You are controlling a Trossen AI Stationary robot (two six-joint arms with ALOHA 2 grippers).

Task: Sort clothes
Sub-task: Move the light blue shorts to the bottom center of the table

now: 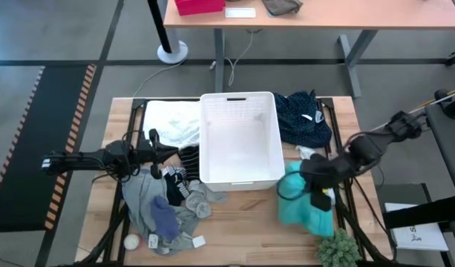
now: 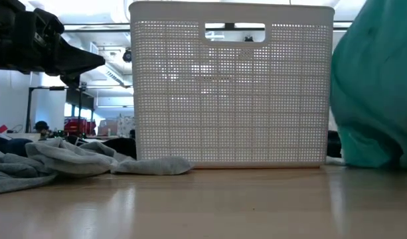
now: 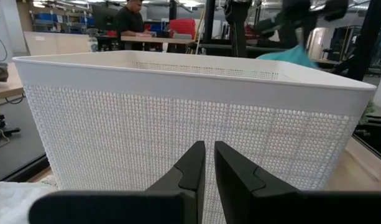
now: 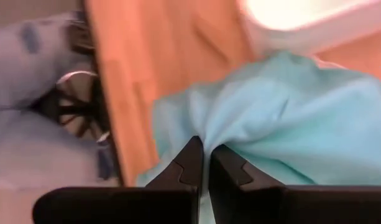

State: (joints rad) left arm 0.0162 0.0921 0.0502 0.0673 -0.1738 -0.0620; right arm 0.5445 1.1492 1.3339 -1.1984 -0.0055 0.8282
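Note:
My right gripper (image 1: 310, 178) is shut on a teal garment (image 1: 301, 206) at the table's right, just off the near right corner of the white basket (image 1: 242, 96). The garment fills the right of the low view (image 2: 376, 93). My left gripper (image 1: 159, 153) is shut and empty, level, beside the basket's left wall (image 3: 178, 118). A white cloth (image 1: 171, 122) lies left of the basket and a navy dotted garment (image 1: 301, 119) lies to its right. Grey clothes (image 1: 149, 196), a blue piece (image 1: 164, 216) and dark striped socks (image 1: 179, 182) lie at the near left. My right gripper pinches a bunched fold of the teal garment (image 4: 222, 138) between its two fingers, coming from above and from the table's right. The garment hangs slack below the fingers. Its lower part (image 2: 366, 153) reaches down to the tabletop.
A small white ball (image 1: 131, 242) lies at the near left corner and a green plant (image 1: 337, 251) stands at the near right edge. A grey sock (image 2: 150, 166) lies in front of the basket. Bare wood (image 1: 246, 222) lies near the front edge. A person shows in the room beyond (image 3: 129, 18).

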